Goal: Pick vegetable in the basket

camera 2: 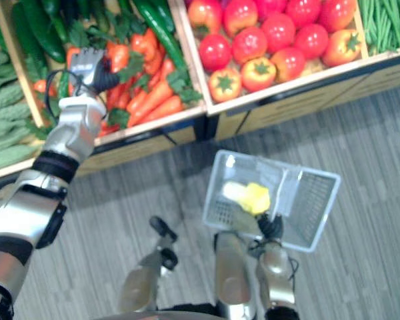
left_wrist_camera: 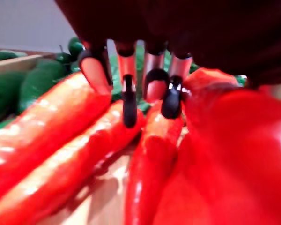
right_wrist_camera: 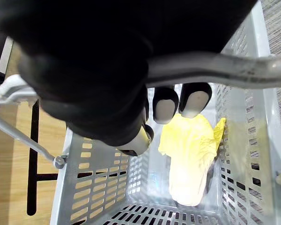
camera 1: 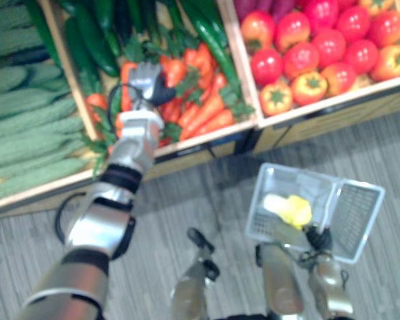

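Orange carrots [camera 1: 203, 110] with green tops lie piled in the middle wooden crate. My left hand [camera 1: 147, 83] reaches down into this pile. In the left wrist view its fingers [left_wrist_camera: 129, 103] are nearly straight, and their dark tips touch the carrots [left_wrist_camera: 51, 136], closing round one. Low at the right, my right hand [camera 2: 272, 228] holds a grey plastic basket [camera 1: 360, 220] over the floor. In the right wrist view its fingers are curled round the basket's metal handle [right_wrist_camera: 215, 68]. A yellow-white leafy cabbage [right_wrist_camera: 189, 159] lies inside the basket.
Red and orange tomatoes [camera 1: 320, 47] fill the crate to the right of the carrots. Dark cucumbers [camera 1: 87, 40] lie behind the carrots, pale bitter gourds [camera 1: 27, 133] at the left, and green beans [camera 2: 387, 23] at the far right. The crates' wooden front edge [camera 1: 207, 137] runs above grey plank flooring.
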